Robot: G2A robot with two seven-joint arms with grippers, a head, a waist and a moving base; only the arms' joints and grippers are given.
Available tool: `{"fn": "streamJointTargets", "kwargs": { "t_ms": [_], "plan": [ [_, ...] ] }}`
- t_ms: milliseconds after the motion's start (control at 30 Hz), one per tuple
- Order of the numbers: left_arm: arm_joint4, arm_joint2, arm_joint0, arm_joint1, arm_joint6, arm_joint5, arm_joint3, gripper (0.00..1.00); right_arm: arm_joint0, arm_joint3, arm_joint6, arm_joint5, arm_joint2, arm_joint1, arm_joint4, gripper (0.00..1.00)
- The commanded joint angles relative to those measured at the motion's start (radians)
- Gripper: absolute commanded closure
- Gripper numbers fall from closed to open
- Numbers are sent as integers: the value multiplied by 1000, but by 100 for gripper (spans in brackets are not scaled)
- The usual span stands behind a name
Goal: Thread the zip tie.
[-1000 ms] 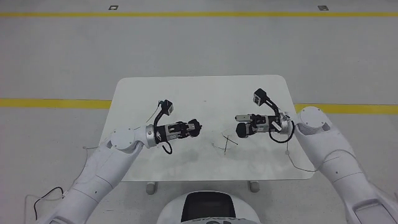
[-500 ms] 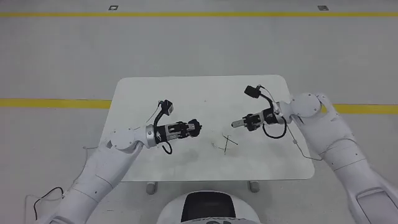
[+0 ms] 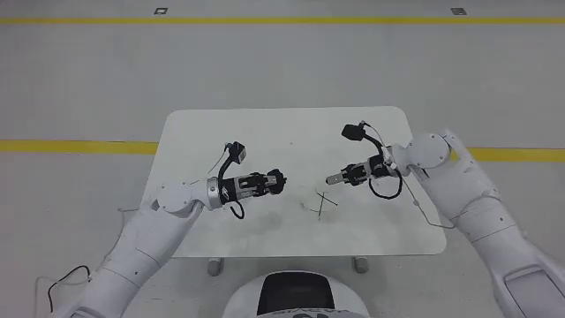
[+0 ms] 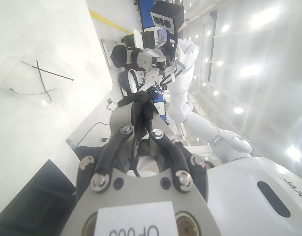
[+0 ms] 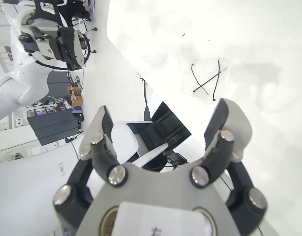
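Note:
Three loose black zip ties point(image 3: 324, 203) lie crossed on a clear plastic sheet near the front middle of the white table point(image 3: 265, 132). They also show in the left wrist view point(image 4: 43, 82) and the right wrist view point(image 5: 206, 82). My left gripper point(image 3: 281, 178) hovers left of them, shut point(image 4: 141, 96) on a bulky black thing that sticks out around its fingertips. My right gripper point(image 3: 332, 179) hangs just right of and above the loose ties, tilted toward the table. It is open point(image 5: 163, 117) with nothing between its fingers.
The two grippers face each other a short way apart over the table's middle. The table's front edge lies close behind the loose ties. A thin cable point(image 3: 424, 212) trails off the right arm over the table's right side.
The right arm has swung its elbow outward and turned its wrist, so its gripper now points down toward the loose ties. The left arm has kept still.

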State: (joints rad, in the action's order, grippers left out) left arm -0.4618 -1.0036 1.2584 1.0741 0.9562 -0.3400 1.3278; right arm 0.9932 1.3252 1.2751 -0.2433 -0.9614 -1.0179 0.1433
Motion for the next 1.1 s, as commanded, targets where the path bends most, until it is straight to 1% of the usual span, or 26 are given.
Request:
{"fn": "streamJointTargets", "kwargs": {
  "t_ms": [0, 100, 200, 367, 433, 600, 667, 700, 867, 967, 1067],
  "plan": [
    [0, 0, 0, 0, 0, 0, 0, 100, -17, 21, 6, -29, 24, -3, 54, 0],
    [0, 0, 0, 0, 0, 0, 0, 100, -53, 28, 7, -46, 73, -14, 113, 0],
    [0, 0, 0, 0, 0, 0, 0, 100, -90, 8, -6, -54, 126, -30, 165, 0],
    [0, 0, 0, 0, 0, 0, 0, 100, -157, -65, -37, -70, 210, -65, 213, 0],
    [0, 0, 0, 0, 0, 0, 0, 100, -177, -88, -44, -93, 247, -80, 231, 0],
    [0, 0, 0, 0, 0, 0, 0, 100, -180, -94, -46, -90, 251, -82, 232, 0],
    [5, 0, 2, 0, -21, 7, 4, 100, -180, -94, -46, -90, 251, -82, 232, 0],
    [7, -3, 2, -1, -21, 10, 6, 100, -180, -94, -46, -90, 251, -82, 232, 0],
    [-4, -46, 6, -19, 47, 7, 2, 100, -180, -94, -46, -90, 251, -82, 232, 0],
    [-7, -66, 11, -27, 69, 5, 1, 100, -180, -94, -46, -90, 251, -82, 232, 0],
    [-19, -76, 13, -30, 83, 1, 2, 100, -180, -94, -46, -90, 251, -82, 232, 0]
  ]
}}
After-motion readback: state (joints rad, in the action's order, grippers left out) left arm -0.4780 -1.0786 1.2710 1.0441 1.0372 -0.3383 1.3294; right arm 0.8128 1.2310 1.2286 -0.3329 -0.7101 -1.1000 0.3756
